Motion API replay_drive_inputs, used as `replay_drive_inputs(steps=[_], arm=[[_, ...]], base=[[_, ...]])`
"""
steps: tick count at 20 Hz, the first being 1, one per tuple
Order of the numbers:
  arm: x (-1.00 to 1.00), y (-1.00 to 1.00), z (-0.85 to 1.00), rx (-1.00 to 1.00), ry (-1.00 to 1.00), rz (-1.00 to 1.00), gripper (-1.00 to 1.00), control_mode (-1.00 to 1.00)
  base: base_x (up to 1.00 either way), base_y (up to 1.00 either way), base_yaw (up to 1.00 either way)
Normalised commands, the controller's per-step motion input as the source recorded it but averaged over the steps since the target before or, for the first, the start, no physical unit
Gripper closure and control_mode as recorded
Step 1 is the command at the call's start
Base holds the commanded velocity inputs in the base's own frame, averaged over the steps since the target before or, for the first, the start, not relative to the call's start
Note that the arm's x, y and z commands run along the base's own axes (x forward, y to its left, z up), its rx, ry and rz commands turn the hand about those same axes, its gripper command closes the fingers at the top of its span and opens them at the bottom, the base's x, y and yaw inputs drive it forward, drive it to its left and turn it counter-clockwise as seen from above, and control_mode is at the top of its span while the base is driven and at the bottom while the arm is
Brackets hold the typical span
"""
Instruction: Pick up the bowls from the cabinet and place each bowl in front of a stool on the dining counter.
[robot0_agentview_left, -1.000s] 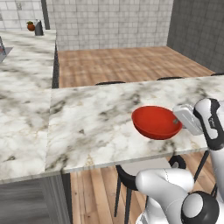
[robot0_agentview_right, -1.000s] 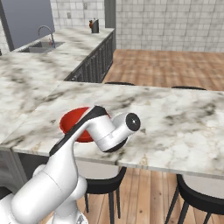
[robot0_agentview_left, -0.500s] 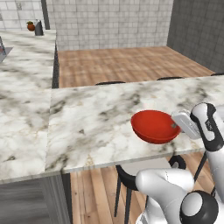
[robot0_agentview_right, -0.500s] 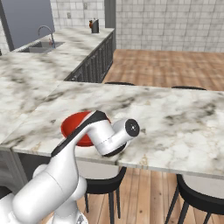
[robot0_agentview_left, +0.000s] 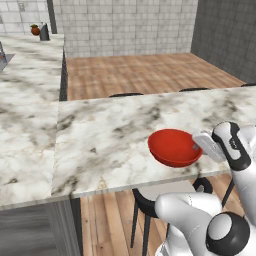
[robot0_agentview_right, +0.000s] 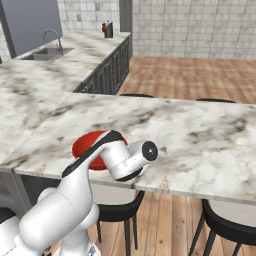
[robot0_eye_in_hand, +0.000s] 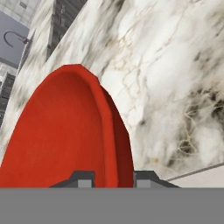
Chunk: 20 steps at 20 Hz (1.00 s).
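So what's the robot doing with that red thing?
The robot's gripper is holding a red bowl by its rim, one finger on each side. The bowl is at the near edge of the white marble dining counter, right above a black-rimmed stool. Whether the bowl already rests on the counter or hangs just above it is hard to tell.

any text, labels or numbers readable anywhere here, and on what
None: no words, labels, brands or numbers can be read.
red bowl: plain glossy red, unmarked.
dining counter: veining, no writing.
claw: its tips grip the bowl's rim, no markings visible.
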Motion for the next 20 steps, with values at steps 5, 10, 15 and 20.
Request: replay_drive_inputs(steps=[5,10,15,20], arm=[[0.25,-0.08,-0.15,0.0,0.0,0.0,1.0,-1.0],[0.24,-0.05,-0.15,0.0,0.0,0.0,1.0,-1.0],[0.1,0.0,-0.19,0.0,0.0,0.0,1.0,-1.0],[0.09,0.0,-0.21,0.0,0.01,0.0,1.0,-1.0]], base=[[0.0,0.0,0.0],[0.0,0.0,0.0],[0.0,0.0,0.0],[0.0,0.0,0.0]])
